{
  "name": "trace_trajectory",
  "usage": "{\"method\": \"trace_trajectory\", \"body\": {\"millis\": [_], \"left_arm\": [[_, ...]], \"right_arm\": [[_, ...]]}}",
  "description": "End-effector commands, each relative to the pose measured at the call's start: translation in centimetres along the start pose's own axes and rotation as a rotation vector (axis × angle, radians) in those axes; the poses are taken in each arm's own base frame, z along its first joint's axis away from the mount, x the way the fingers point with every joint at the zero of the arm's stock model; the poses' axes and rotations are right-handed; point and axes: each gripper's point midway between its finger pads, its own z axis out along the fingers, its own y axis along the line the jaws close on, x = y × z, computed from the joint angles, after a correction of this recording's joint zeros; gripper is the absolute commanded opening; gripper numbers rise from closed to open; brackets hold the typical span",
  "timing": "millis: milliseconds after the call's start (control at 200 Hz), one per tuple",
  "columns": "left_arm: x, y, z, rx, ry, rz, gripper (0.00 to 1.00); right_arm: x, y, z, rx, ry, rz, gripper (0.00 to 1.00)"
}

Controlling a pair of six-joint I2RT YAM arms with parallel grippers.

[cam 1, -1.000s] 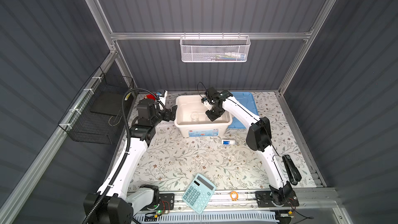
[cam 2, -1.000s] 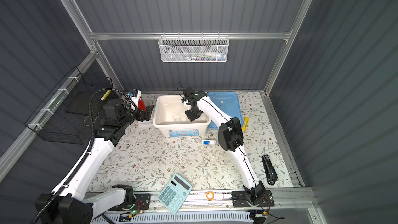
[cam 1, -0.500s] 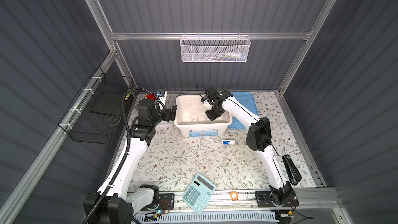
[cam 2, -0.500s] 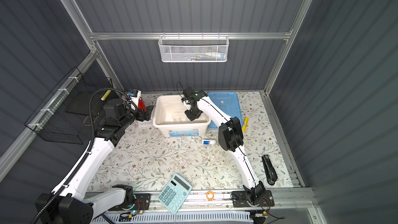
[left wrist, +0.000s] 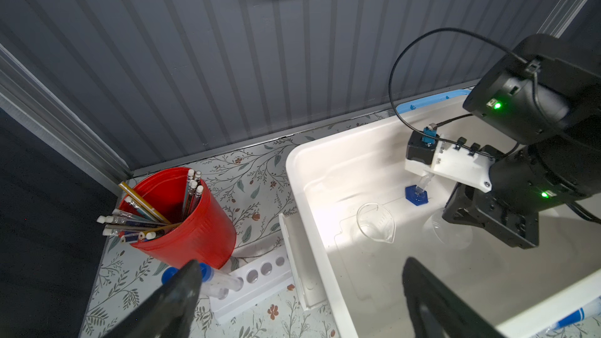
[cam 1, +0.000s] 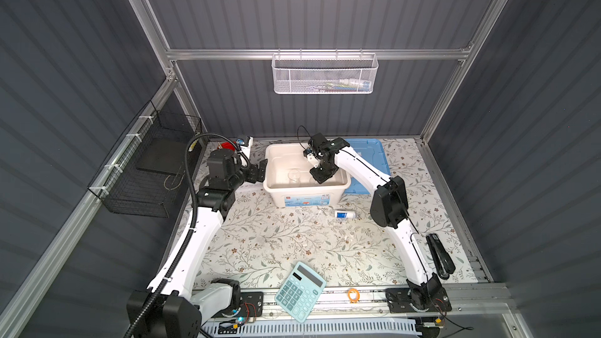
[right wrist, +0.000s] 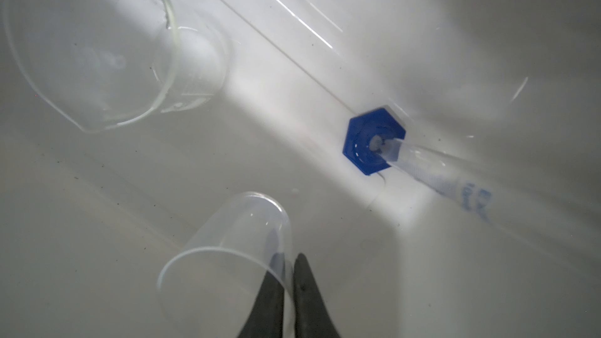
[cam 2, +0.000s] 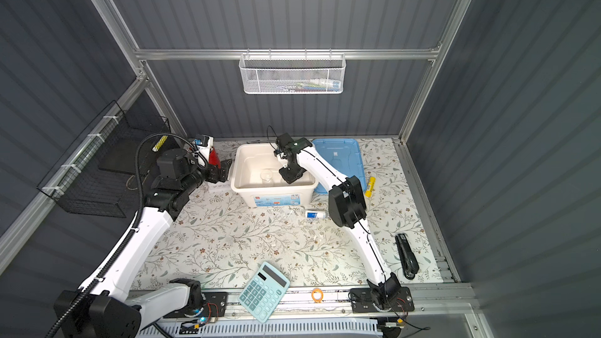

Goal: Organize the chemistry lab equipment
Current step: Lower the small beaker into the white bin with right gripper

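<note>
**Right gripper in bin with clear cup: set it down clean**

- Left gripper (left wrist: 301, 261): jaws wide apart, holding nothing. It hovers at the bin's left wall, near the far-left corner of the surface.
- Red cup of pens (left wrist: 195, 222) sits in that corner. Not ours, leave it.
- White tube rack (left wrist: 257, 282) lies between the red cup and the bin. Two blue-capped test tubes (left wrist: 214, 279) rest at its near end, partly hidden by a finger.
- White bin (cam 1: 307, 187) stands mid far edge.
- Inside it, the glass beaker (right wrist: 91, 47) is toward the left. The slim cylinder (right wrist: 374, 141) on its blue hexagonal foot is by the far wall.
- Right gripper (right wrist: 288, 260): nearly closed, pinching the wall of a clear cup (right wrist: 227, 245), one finger inside and one outside. The cup is tilted and low over the bin floor. I can't tell whether it touches.
- Blue-white labelled piece (cam 1: 344, 214) and a few small clear bits are out on the surface, just in front of the bin's right front corner.

My read: this is the release step. To do it well:
- Level the cup and lower it until its base meets the floor.
- Open only a little.
- Retract straight up along the cup wall so the inner finger doesn't hook the rim and tip it.
- Stay away from the cylinder. It's tall on a narrow foot, so a nudge likely topples it onto the glass.
- Keep the left gripper outside the bin until the right arm is out.
</note>
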Motion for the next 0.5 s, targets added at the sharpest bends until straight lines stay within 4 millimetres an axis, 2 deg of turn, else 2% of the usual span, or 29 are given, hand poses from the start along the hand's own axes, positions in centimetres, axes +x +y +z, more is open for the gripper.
{"method": "trace_trajectory", "body": {"millis": [0, 495], "left_arm": [[0.98, 0.23, 0.36, -0.006, 0.030, 0.012, 0.96], [0.92, 0.23, 0.28, -0.006, 0.027, 0.014, 0.96]], "right_arm": [[0.50, 0.37, 1.15, -0.007, 0.026, -0.017, 0.12], [0.80, 0.31, 2.10, -0.006, 0.042, -0.020, 0.16]]}}
